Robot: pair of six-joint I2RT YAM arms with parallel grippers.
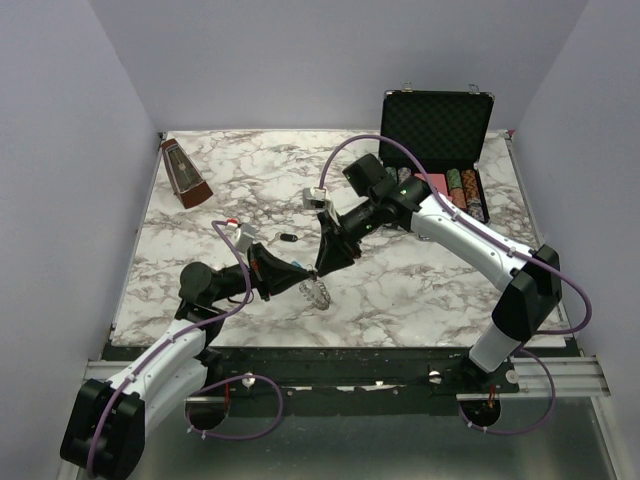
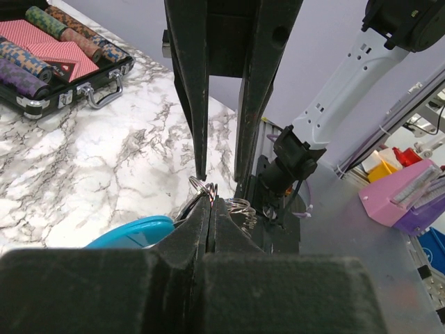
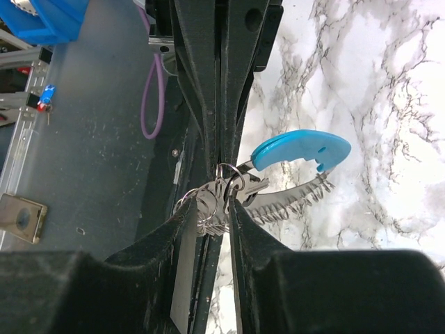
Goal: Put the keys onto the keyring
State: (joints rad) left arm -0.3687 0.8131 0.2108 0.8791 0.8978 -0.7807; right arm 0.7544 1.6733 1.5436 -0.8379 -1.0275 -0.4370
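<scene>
The keyring [image 1: 316, 293] hangs well above the marble between both grippers; its light blue curved section [image 3: 300, 149] and silvery spring-like links [image 3: 292, 198] show in the right wrist view. My left gripper [image 2: 211, 202] is shut on thin wire rings of the keyring [image 2: 201, 188], with the blue section [image 2: 135, 233] at its left. My right gripper [image 3: 214, 209] is part open, with a bunch of silver keys [image 3: 217, 198] and small rings between its fingers [image 3: 182, 233]. In the top view the left gripper [image 1: 296, 277] and right gripper [image 1: 322, 272] meet tip to tip. A small dark key [image 1: 288, 238] lies alone on the table behind them.
An open black case [image 1: 437, 125] with striped poker chips [image 1: 462, 190] stands at the back right. A brown metronome [image 1: 185, 172] stands at the back left. The table's near edge [image 1: 330, 350] runs just in front of the grippers.
</scene>
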